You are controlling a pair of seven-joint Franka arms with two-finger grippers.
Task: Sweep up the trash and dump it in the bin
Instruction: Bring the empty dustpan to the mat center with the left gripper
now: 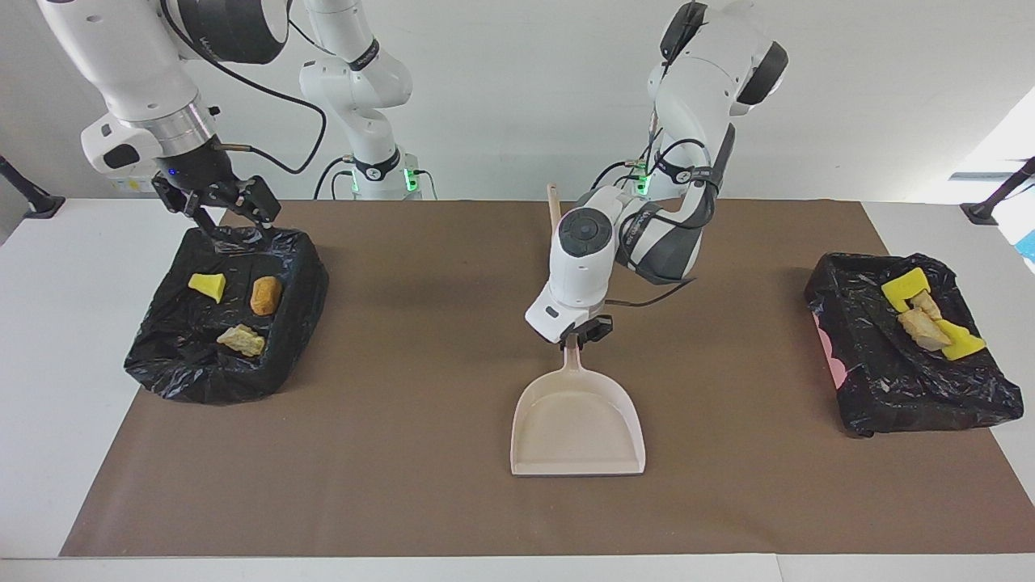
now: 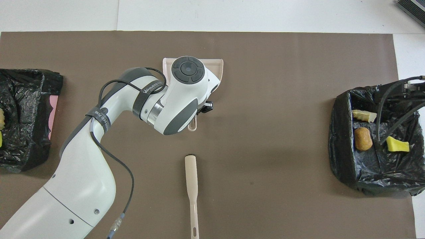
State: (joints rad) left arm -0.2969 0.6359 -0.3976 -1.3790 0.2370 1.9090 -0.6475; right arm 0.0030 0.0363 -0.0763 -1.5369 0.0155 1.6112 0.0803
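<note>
- Your left gripper grips the dustpan handle at mid-mat; bare mat lies all round.
- Your right gripper, fingers open, hangs over a bin edge.
- The trash lies in both bins.

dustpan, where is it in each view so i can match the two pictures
Facing view: dustpan low at centre, mouth toward the bottom edge.
Overhead view: only its top rim and handle tip show past the left arm, upper centre.
Shared landmark: the hand brush, nearer to the robots.
</note>
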